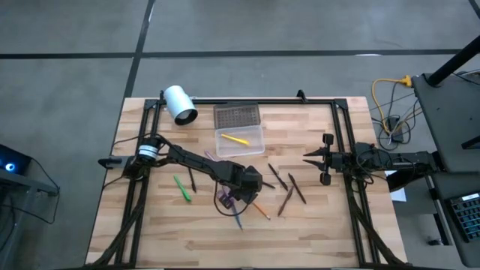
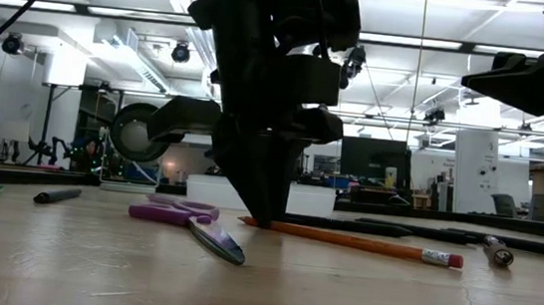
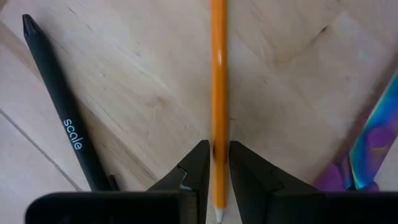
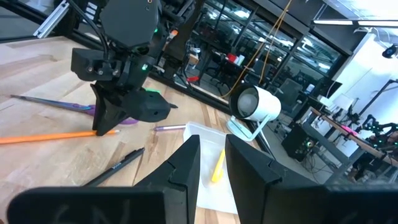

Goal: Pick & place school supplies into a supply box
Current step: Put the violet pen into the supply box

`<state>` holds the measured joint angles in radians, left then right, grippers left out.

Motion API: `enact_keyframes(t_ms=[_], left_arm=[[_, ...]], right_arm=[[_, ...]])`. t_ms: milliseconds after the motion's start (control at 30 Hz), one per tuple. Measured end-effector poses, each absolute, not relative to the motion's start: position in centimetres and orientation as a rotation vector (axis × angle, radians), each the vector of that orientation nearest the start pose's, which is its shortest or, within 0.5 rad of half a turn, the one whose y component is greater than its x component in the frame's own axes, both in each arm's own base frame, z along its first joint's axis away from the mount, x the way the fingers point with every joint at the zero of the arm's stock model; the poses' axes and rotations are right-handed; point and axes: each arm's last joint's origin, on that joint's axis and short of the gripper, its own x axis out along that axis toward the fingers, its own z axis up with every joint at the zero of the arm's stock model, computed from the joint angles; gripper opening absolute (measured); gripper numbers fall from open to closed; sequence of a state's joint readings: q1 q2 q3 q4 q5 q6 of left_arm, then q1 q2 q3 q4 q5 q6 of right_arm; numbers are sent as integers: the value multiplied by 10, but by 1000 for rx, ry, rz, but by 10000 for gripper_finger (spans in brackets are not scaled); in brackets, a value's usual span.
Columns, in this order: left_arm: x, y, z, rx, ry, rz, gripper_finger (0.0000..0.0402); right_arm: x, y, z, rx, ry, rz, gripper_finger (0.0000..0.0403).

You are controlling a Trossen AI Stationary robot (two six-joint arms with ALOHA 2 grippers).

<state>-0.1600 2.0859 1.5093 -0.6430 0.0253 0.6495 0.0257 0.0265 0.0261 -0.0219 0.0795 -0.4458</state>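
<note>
One orange pencil (image 3: pixel 217 74) pinched between my left gripper (image 3: pixel 215 177) fingers at its tip, long axis straight ahead; supply box (image 1: pixel 240 140) beyond. Right gripper (image 4: pixel 211 163) idle, jaws narrow, empty.

pencil (image 3: pixel 217 74) between left claw (image 3: pixel 214 163) fingers | scissors (image 2: pixel 185 220) beside — on table (image 1: pixel 315 225)

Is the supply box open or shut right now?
Open. In the high view the supply box has its grey lid lying flat behind it, and one yellow marker rests inside.

Two dark jointed arms
Matte black links; left arm (image 1: pixel 187 158) has a white band near its base; tapered black end effector (image 3: pixel 215 167) fingers (image 3: pixel 194 168).
</note>
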Motion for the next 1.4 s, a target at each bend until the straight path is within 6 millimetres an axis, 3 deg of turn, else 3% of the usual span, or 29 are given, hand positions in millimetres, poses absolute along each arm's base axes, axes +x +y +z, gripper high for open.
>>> enact_keyframes(t_ms=[367, 600, 1400], left_arm=[[416, -68, 159, 636, 1121, -560, 43], [416, -69, 158, 633, 1117, -580, 7], [417, -70, 170, 623, 1112, -561, 2]], right_arm=[[98, 0, 168, -447, 34, -48, 68], [98, 0, 168, -447, 34, -48, 68], [98, 0, 168, -446, 35, -48, 68]])
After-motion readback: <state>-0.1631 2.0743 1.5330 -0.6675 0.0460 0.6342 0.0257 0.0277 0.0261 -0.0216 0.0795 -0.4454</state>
